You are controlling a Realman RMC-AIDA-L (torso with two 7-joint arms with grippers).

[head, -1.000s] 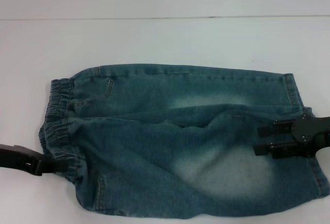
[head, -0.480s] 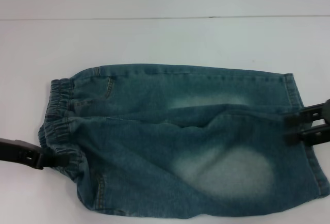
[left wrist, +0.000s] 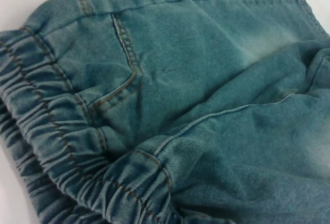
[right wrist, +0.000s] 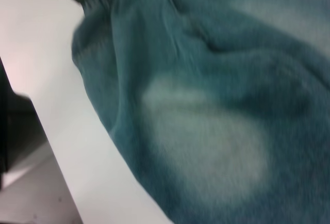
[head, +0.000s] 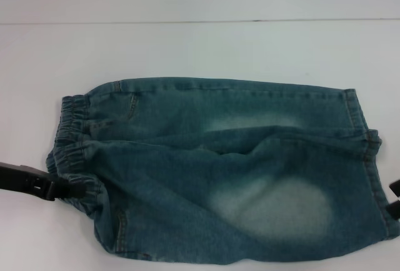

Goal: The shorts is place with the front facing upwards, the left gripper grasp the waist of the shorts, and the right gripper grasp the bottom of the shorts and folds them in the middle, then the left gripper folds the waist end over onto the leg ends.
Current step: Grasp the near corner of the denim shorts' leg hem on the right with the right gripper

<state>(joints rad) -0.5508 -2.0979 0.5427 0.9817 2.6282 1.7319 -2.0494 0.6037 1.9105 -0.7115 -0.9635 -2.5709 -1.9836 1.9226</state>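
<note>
The shorts (head: 219, 171) are lying across the white table (head: 200, 46), not yet folded, with the waist (head: 72, 149) pointing toward 9 o'clock and the leg ends (head: 369, 158) toward 3 o'clock. The left gripper (head: 69, 190) is sitting at the 8 o'clock corner of the garment, its tips touching the near end of the gathered band; they are pinching the elastic, and the left wrist view is showing only denim, a pocket seam and ruffles. The right gripper (head: 395, 197) is showing only as a dark sliver at the 4 o'clock edge of the head view, beside the hems and not on them; its fingers are open. Judged risks: if the left tips are catching only the top layer of the bunched band, the lower layer is likely staying behind when lifted, skewing the fold. With nothing pinning the hems, the whole garment may drag toward 3 o'clock instead of folding.
</note>
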